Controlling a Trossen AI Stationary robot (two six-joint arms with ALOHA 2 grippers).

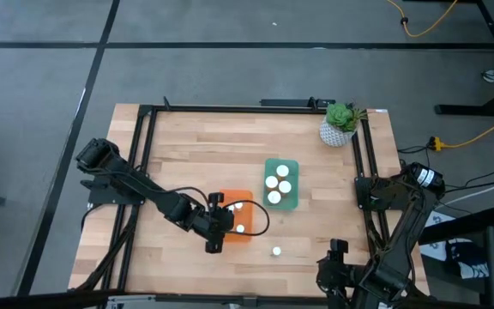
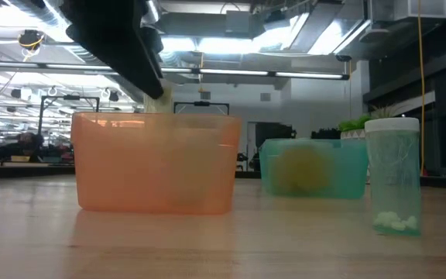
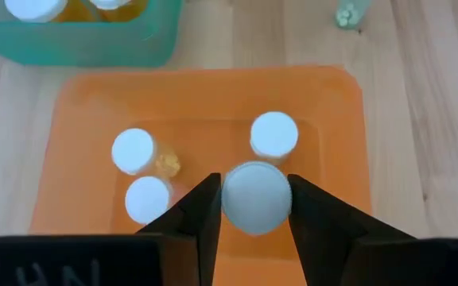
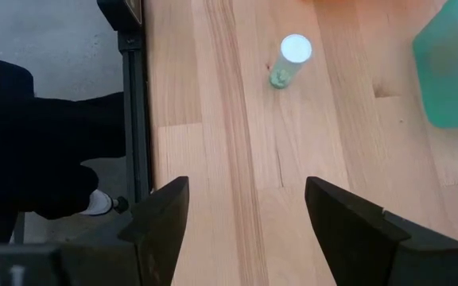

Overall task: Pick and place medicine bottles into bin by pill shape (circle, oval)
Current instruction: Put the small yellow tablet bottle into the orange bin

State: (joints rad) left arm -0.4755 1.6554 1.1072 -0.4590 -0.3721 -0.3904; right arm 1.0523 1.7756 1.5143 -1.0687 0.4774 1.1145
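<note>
My left gripper [image 1: 219, 227] hangs over the orange bin [image 1: 245, 216] and is shut on a white-capped medicine bottle [image 3: 254, 199]. Three more white-capped bottles [image 3: 133, 149] stand inside that bin. The green bin [image 1: 294, 203] beside it holds several bottles [image 1: 274, 183]. One clear bottle [image 2: 393, 174] with white pills at its bottom stands upright on the table near the front edge. It also shows in the right wrist view [image 4: 293, 54]. My right gripper [image 4: 249, 210] is open and empty at the table's near right, short of that bottle. My left gripper pinches the bottle at its round white cap [image 3: 230, 202], one finger on each side. The fingers point down from above. The bottle hangs upright over the inside of the orange bin, its cap higher than the caps of the bottles that stand there. Its lower end is hidden under the cap.
A white plant pot [image 1: 338, 131] with a green plant stands at the far right corner. A black frame [image 1: 144, 154] runs along the table's left, far and right sides. Bare wood [image 1: 195, 163] lies left and far of the bins.
</note>
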